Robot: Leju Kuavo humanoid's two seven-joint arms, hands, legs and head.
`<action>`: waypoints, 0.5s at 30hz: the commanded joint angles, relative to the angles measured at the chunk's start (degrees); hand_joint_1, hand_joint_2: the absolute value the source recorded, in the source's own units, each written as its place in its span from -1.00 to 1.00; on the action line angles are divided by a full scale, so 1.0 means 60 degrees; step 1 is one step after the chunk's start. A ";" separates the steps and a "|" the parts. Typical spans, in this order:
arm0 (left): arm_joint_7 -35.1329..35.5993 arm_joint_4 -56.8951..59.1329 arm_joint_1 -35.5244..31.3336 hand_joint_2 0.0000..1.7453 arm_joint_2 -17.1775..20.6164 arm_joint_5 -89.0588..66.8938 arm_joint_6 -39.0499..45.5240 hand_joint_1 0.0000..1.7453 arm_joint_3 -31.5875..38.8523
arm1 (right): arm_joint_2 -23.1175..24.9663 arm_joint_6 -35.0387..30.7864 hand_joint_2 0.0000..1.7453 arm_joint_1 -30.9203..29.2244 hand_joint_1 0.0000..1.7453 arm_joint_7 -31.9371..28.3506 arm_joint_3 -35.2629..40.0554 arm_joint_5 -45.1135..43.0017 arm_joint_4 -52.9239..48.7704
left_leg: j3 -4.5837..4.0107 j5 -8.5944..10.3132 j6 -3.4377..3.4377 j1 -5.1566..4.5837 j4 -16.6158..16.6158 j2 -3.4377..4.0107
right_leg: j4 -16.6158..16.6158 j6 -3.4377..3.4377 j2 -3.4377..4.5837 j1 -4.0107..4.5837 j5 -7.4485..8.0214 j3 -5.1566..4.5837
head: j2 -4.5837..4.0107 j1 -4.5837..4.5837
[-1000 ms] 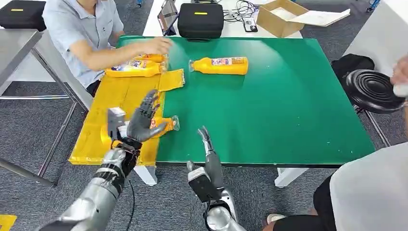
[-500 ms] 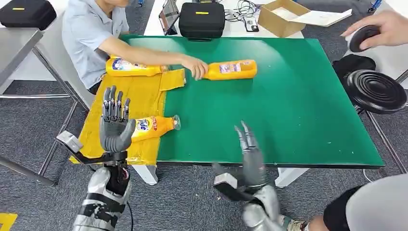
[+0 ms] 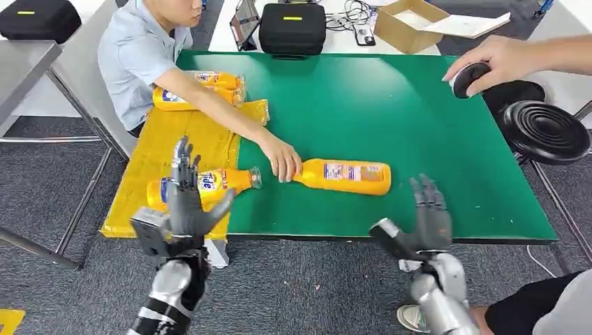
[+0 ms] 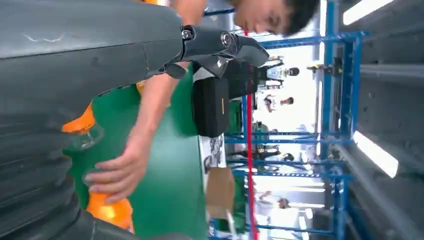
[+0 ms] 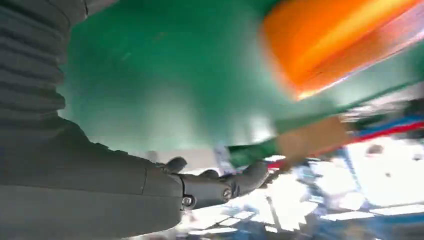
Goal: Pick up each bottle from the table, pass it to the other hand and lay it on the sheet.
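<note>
One glossy orange bottle (image 3: 343, 176) has been dragged by a person's hand (image 3: 282, 160) nearer the right hand (image 3: 427, 222); it lies on green felt. Both it and the left hand (image 3: 186, 202) stay spread, empty.

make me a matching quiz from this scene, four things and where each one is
Things:
1. bottle under the person's hand
2. bottle by the left hand
3. black case
4. cardboard box

Places:
A. on the yellow sheet
B. on the white table, at its right end
C. on the green mat
D. just beyond the mat's far edge, centre

Pairs: 1-C, 2-A, 3-D, 4-B
</note>
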 commanded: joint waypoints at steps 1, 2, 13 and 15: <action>-0.0251 0.1314 -0.0664 1.00 0.0182 -0.0482 0.0768 -1.00 -0.1762 | -0.0611 0.0534 1.00 -0.1655 -1.00 0.0534 -0.0373 0.0695 0.3230 | 0.0034 -0.0011 -0.0011 0.0005 -0.0004 -0.0002 | -0.0010 -0.0015 -0.0003 0.0008 -0.0009 0.0036 | 0.0000 -0.0007; -0.0226 0.1316 -0.0676 1.00 0.0176 -0.0447 0.0782 -1.00 -0.1749 | -0.0627 0.0707 1.00 -0.1723 -1.00 0.0633 -0.0181 0.0928 0.3360 | 0.0048 -0.0020 -0.0017 0.0010 0.0002 0.0001 | -0.0007 -0.0024 0.0000 0.0013 -0.0016 0.0049 | 0.0000 -0.0007; -0.0082 0.1699 -0.1059 1.00 -0.0039 -0.0242 0.0653 -1.00 -0.2041 | 0.0182 0.1723 1.00 -0.2358 -1.00 0.0286 -0.0794 0.0152 0.3517 | 0.0045 -0.0013 -0.0014 0.0020 0.0002 0.0046 | -0.0007 -0.0015 0.0031 0.0025 0.0002 0.0032 | 0.0000 -0.0007; -0.0082 0.1709 -0.1055 1.00 -0.0033 -0.0239 0.0653 -1.00 -0.2045 | 0.0168 0.1724 1.00 -0.2354 -1.00 0.0286 -0.0795 0.0154 0.3525 | 0.0046 -0.0015 -0.0016 0.0026 0.0002 0.0054 | -0.0007 -0.0020 0.0037 0.0028 0.0002 0.0032 | 0.0000 -0.0007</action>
